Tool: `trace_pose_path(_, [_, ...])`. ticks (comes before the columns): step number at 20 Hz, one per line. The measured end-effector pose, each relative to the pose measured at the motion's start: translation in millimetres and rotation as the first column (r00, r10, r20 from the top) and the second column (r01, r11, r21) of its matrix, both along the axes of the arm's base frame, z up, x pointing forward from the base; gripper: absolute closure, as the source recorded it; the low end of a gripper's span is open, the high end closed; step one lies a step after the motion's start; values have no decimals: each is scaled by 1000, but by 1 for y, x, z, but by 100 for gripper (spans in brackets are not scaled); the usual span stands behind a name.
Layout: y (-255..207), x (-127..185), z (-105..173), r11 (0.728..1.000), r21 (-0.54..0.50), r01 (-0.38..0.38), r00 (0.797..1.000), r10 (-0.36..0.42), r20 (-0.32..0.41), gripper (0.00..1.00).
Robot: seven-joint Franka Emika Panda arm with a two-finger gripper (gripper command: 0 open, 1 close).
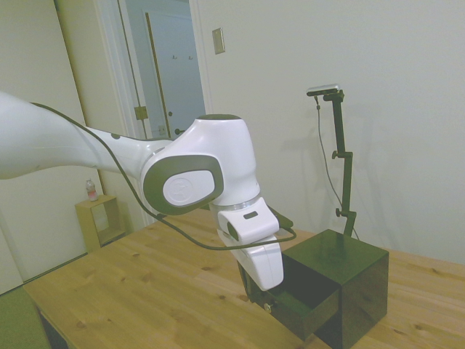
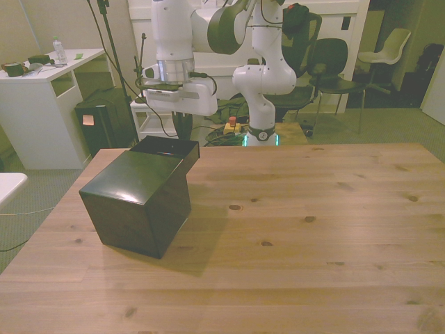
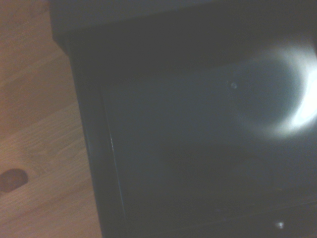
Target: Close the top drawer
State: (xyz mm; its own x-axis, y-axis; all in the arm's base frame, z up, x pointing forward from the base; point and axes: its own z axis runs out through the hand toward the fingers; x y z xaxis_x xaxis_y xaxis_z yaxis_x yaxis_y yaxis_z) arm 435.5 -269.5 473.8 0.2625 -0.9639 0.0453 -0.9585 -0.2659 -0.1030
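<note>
Wooden desk (image 2: 292, 229) carries a black cube cabinet (image 2: 135, 202) near its edge on the front view's left. Its top drawer (image 1: 309, 305) is pulled out, brass knob (image 1: 268, 307) on the front. Fingers (image 1: 256, 291) sit right at the drawer's front, closed together.

A wooden desk (image 2: 313, 229) with dark knots is seen in all three views. In the front view, a white side table (image 2: 38, 104) carrying a small bottle (image 2: 60, 49) is placed at the left, and dark chairs (image 2: 334, 59) and a pale chair (image 2: 393, 45) are set at the back right. In the side view, a small wooden shelf (image 1: 98, 222) bearing a bottle (image 1: 91, 190) is seen beside a door (image 1: 167, 69).
</note>
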Motion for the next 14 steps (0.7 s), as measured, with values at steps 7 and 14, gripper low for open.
trace_pose_path(7, [-12, 18, 10, 1000, -8, 4, 1000, -4, 25, 100])
trace_pose_path(14, [-31, 47, 8, 1000, -21, 7, 1000, -7, 28, 100])
